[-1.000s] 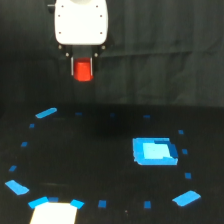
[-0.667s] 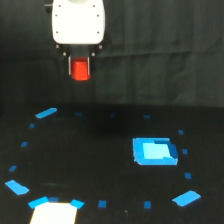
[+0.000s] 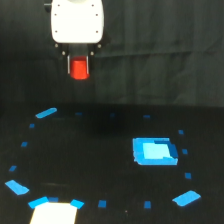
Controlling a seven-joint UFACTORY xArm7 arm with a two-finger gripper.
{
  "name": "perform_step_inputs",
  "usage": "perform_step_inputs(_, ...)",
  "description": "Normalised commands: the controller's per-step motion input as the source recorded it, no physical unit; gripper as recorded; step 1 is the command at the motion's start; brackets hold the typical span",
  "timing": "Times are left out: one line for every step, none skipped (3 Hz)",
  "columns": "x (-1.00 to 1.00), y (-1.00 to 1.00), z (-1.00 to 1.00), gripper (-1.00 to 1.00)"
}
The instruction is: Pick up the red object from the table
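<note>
Between the fingers (image 3: 79, 66), the red object (image 3: 79, 69), aloft.

The white hand (image 3: 79, 67) is cut off by the top edge. The white patch (image 3: 54, 213) is cropped at the bottom, and the red object's (image 3: 79, 69) shape is blurred.

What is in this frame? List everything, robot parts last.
red object: 1, red-orange, held between the fingers, well above the table.
table: 1, black, lower half of view.
blue rectangular patch: 1, bright blue, exterior view's right.
white patch: 1, white, bottom edge, exterior view's left.
blue tape marks: many, blue, scattered in a rough ring.
backdrop: 1, black, behind.
gripper: 1, white body, top, shut on the red object.
</note>
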Motion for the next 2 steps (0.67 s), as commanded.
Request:
perform_step_inputs(0.02,-0.13,0.19,-1.00)
perform_step_inputs(0.03,0.39,0.39,-0.95)
